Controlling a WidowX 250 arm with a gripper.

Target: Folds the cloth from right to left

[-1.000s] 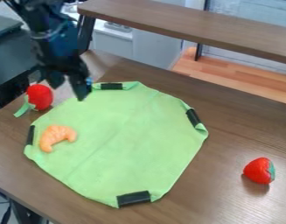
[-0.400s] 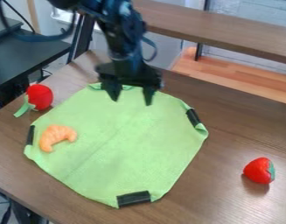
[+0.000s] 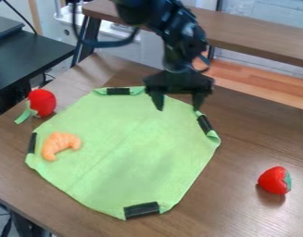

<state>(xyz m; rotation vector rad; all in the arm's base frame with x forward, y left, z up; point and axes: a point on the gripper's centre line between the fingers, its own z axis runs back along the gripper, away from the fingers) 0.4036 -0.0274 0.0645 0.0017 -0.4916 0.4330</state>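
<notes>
With the clock face laid over the green cloth as the camera sees it, and 12 at the top, the cloth lies spread out on the brown wooden counter. Black strips sit at its edge: one at 12, one near 2, one between 5 and 6 and one just past 9. The black arm enters from the top, and its gripper hangs down at the cloth's edge between 1 and 2, by the strip near 2. The fingers are set wide apart and point downward; whether they touch the cloth I cannot tell. An orange, curved toy croissant rests on the cloth toward 9, close to that side's strip. Off the cloth, a red round toy with a green stem lies at 10, near the edge, and a red toy strawberry with a green top lies well apart from the cloth, between 3 and 4.
</notes>
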